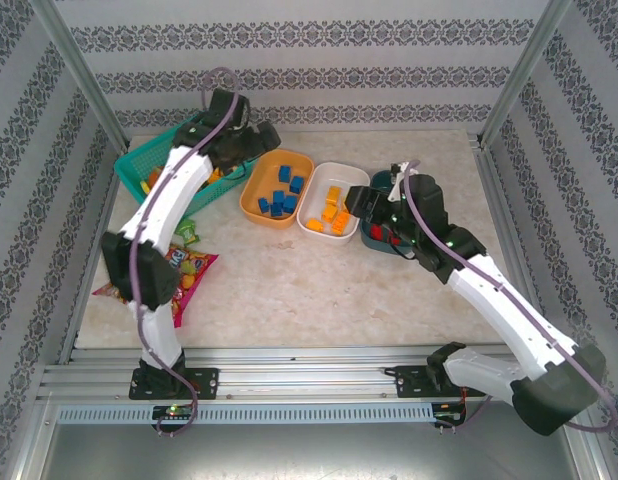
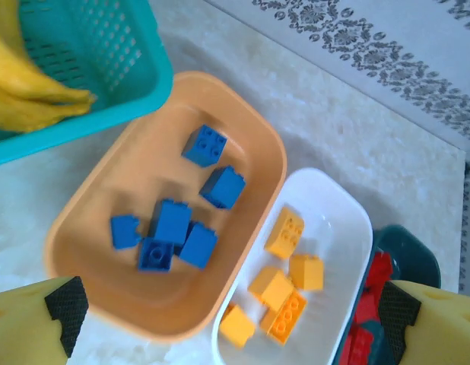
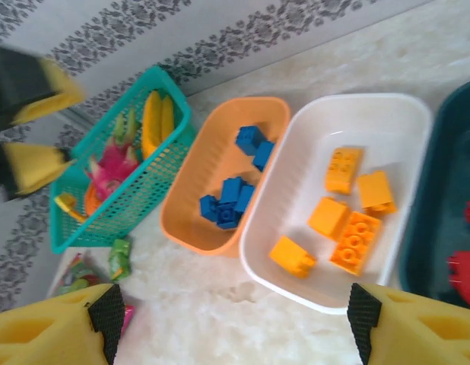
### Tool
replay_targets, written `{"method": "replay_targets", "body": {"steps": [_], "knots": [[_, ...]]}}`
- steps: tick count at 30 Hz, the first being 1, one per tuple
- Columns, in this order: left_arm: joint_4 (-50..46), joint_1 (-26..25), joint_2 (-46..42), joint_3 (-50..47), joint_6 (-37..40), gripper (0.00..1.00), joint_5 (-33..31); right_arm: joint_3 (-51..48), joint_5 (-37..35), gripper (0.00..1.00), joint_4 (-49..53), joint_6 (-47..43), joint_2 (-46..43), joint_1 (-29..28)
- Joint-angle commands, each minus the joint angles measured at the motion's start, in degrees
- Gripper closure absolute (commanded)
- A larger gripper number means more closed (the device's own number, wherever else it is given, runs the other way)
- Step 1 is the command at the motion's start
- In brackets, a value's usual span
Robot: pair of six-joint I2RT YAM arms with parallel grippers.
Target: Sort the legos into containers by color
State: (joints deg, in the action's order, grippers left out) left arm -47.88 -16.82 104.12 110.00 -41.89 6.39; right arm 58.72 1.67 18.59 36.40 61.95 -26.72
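Three bowls stand in a row. The orange bowl (image 1: pixel 251 190) holds several blue legos (image 1: pixel 281 195). Orange-yellow legos (image 1: pixel 334 212) lie in the white bowl (image 1: pixel 314 200). My right arm partly covers the dark teal bowl (image 1: pixel 374 238), which has red legos (image 1: pixel 390 238) inside. My left gripper (image 1: pixel 259 140) hovers open over the orange bowl's far end, empty (image 2: pixel 232 319). My right gripper (image 1: pixel 361 200) hangs open and empty above the white bowl's right side (image 3: pixel 235 319). The left wrist view looks down on blue legos (image 2: pixel 174 224) and orange-yellow legos (image 2: pixel 284 285).
A teal mesh basket (image 1: pixel 139 165) with bananas and other toy fruit sits at the back left, close to my left arm. A colourful snack bag (image 1: pixel 189 270) and a small green packet (image 3: pixel 119 258) lie at the left. Metal frame posts stand at the corners.
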Motion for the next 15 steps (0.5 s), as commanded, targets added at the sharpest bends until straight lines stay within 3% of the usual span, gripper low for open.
{"method": "replay_targets", "body": {"steps": [1,6,9,11,15], "knots": [[1.56,-0.39,-9.8,-12.1,4.37,0.0,-1.16,2.69,-6.51,0.02,10.11,-6.66,-2.75,0.66],[-0.7,-0.33,-27.39,-28.58,9.4,0.0,-9.18,3.36,-11.58,0.02,17.65,-8.87,-7.01,0.95],[-2.82,-0.37,-37.45,-36.77,10.61,0.0,-19.75,2.08,-17.04,0.02,19.59,-8.78,-9.9,0.9],[-3.36,-0.32,-42.56,-41.82,9.77,0.0,-29.8,0.84,-26.21,0.02,21.29,-6.43,-10.84,0.79],[13.09,-0.32,-53.74,-60.22,22.14,0.0,-39.73,-10.51,-36.77,0.02,7.97,-15.65,-13.84,1.55]]}}
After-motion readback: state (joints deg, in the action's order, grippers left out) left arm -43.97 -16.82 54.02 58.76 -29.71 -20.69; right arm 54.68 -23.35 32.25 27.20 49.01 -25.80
